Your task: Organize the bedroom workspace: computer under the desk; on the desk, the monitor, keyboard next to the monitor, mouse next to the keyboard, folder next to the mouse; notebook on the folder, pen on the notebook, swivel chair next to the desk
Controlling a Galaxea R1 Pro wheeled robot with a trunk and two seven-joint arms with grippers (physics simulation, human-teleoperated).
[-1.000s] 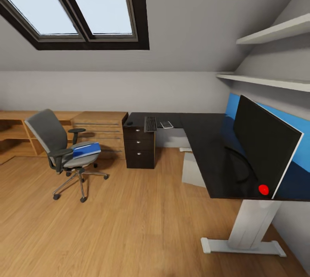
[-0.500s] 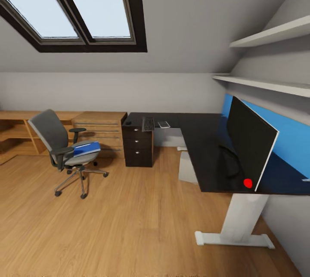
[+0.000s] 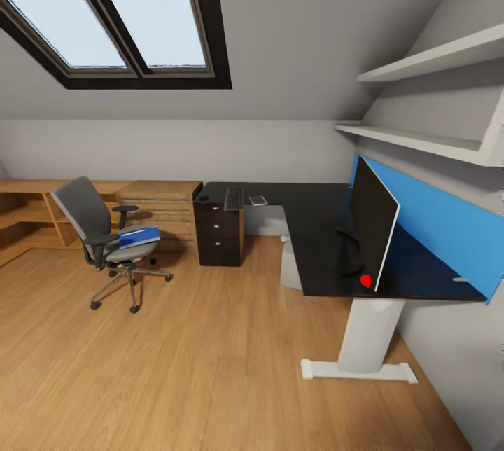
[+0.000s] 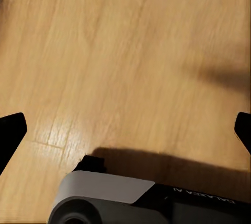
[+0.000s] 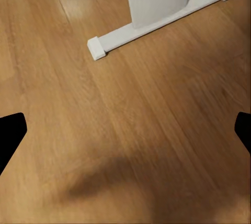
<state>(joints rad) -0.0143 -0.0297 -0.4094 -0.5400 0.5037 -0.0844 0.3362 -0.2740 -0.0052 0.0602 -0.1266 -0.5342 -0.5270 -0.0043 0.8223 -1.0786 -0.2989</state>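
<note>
The swivel chair (image 3: 94,230) stands on the wood floor left of the desk (image 3: 315,234), apart from it, with the blue folder (image 3: 138,236) lying on its seat. On the desk's right wing stands the monitor (image 3: 372,221). The keyboard (image 3: 233,199) and a small pale-edged notebook (image 3: 257,200) lie on the far wing. The white computer (image 3: 290,266) sits under the desk. Mouse and pen are too small to make out. My left gripper (image 4: 125,135) and right gripper (image 5: 125,135) hang open over bare floor, holding nothing.
A black drawer unit (image 3: 220,230) stands under the desk's left end, beside a light wood dresser (image 3: 159,211) and low shelves (image 3: 24,216). The desk's white foot (image 5: 157,20) lies on the floor near my right gripper. Wall shelves (image 3: 420,143) hang over the desk.
The whole head view has shifted: the camera has drawn back and turned, so the desk and monitor look smaller and further left. Nothing in the room has moved.
</note>
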